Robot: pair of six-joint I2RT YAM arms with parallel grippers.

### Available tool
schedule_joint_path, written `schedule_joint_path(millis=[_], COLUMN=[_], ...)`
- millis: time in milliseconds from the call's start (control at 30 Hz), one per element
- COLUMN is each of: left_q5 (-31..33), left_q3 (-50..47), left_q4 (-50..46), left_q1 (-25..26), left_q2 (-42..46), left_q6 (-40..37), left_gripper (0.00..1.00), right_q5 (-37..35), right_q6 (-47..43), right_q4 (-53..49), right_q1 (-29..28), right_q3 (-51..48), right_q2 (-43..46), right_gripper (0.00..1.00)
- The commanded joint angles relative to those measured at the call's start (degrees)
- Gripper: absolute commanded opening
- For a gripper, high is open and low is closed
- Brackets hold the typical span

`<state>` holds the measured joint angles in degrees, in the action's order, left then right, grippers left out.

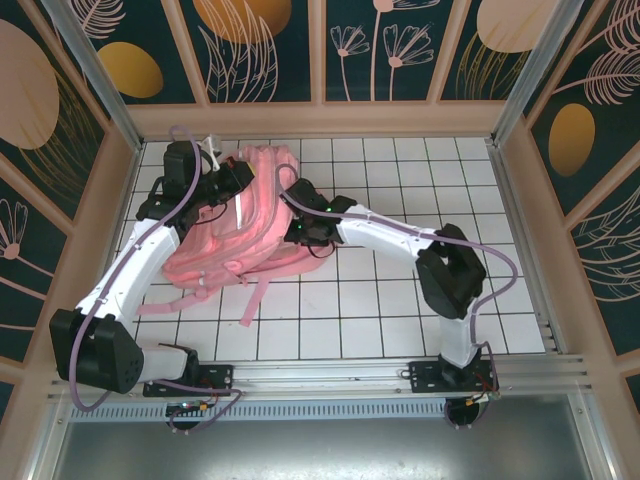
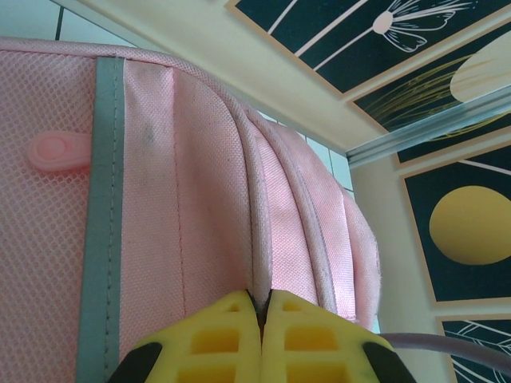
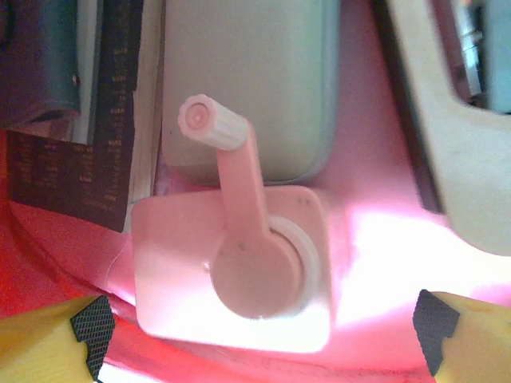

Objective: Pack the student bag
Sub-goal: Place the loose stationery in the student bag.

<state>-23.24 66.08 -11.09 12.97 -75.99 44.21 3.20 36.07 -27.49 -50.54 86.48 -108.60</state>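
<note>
Inside student bag (image 1: 232, 252), pink crank-handled box (image 3: 231, 263)

White tiled tabletop (image 1: 400, 300), dark floral wall panels (image 1: 270, 50), pale wooden frame (image 1: 320, 118), aluminium rail (image 1: 350, 375)

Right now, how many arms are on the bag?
2. The left arm is at the bag's far left side, fingers shut on a seam; the right arm reaches into it from the right.

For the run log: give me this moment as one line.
left pincer: shut on student bag seam | right pincer: open, over pink crank-handled box in bag
</note>
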Motion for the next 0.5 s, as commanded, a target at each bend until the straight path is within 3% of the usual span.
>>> schedule_joint_path(millis=[0, 100, 233, 333, 467], left_q5=[-2.85, -2.93, -3.08, -2.93, -2.54], left_q3=[0.53, 0.02, -0.21, -0.39, -0.34], left_q4=[7.99, 8.01, 7.58, 7.08, 6.00], left_q1=[0.57, 0.63, 0.59, 0.57, 0.58], left_q2=[2.69, 2.43, 2.38, 2.42, 2.51], left_q6=[-1.23, -1.23, -1.53, -1.66, -1.95], left_gripper=[0.00, 0.00, 0.00, 0.00, 0.00], right_q5=[-1.55, -3.13, -2.39, -1.26, 0.42], right_q6=[-1.42, -1.19, -1.25, -2.78, -6.03], right_q4=[-2.16, -1.82, 0.93, 2.88, 4.02], right_q1=[1.07, 3.02, 8.24, 12.57, 17.46], right_q3=[-2.93, -6.59, -11.09, -12.91, -12.31], right_q2=[6.42, 9.73, 12.58, 11.91, 8.29], right_gripper=[0.99, 0.98, 0.87, 0.78, 0.74])
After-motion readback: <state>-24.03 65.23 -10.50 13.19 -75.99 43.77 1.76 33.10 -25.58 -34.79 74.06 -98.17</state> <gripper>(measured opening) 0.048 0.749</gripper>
